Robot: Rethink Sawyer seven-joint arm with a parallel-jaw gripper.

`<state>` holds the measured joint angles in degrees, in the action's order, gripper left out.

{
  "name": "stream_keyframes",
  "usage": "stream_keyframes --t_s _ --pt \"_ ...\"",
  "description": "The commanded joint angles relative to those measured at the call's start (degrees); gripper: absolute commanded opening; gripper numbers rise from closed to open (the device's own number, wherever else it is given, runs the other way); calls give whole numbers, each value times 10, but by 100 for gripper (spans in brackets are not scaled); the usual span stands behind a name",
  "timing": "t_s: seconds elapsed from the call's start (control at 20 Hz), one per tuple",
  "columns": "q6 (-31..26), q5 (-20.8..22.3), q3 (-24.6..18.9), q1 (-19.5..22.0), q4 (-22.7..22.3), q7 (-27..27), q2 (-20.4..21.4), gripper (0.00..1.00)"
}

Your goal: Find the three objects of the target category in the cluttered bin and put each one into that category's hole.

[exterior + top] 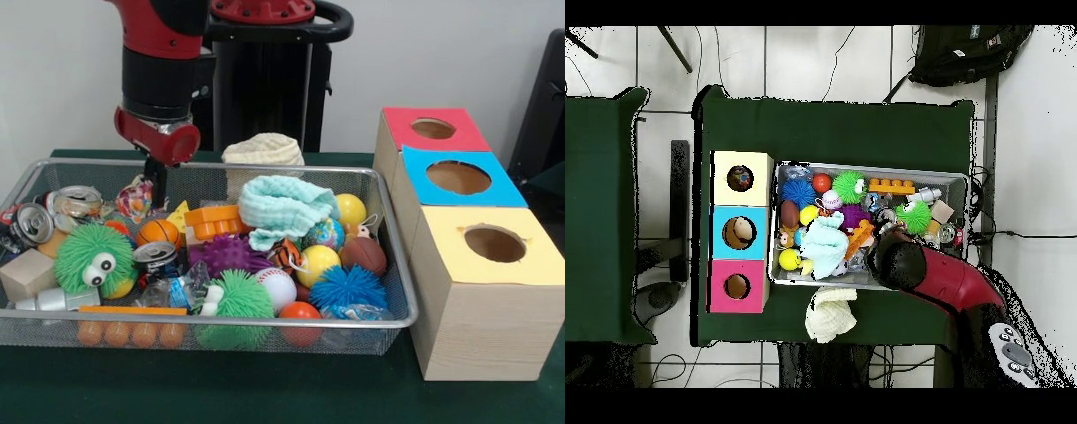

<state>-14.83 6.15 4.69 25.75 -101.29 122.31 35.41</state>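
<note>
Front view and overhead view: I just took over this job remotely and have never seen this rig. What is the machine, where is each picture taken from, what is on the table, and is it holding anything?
The machine is a red and black robot arm on a pedestal at a green table. The front view looks across the table at the robot; the overhead view looks straight down, with the robot's base at the bottom.

On the table sits a wire mesh basket full of toys: balls, spiky rubber balls, crushed cans, a pale green cloth. Beside it stand three wooden boxes with round holes, ringed yellow, blue and red. From above, something already lies in the yellow and blue holes.

The gripper reaches down into the basket's far side. Whether it is open or holds anything, the pictures do not show.
</note>
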Motion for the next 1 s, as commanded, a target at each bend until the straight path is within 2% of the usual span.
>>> stream_keyframes --t_s 0.05,0.45,1.0 --pt "-77 -76 -34 -44 63 113 -8 0" --pt "-128 -148 4 -108 102 150 -12 0" --pt "-167 -217 54 -161 152 173 -36 0"
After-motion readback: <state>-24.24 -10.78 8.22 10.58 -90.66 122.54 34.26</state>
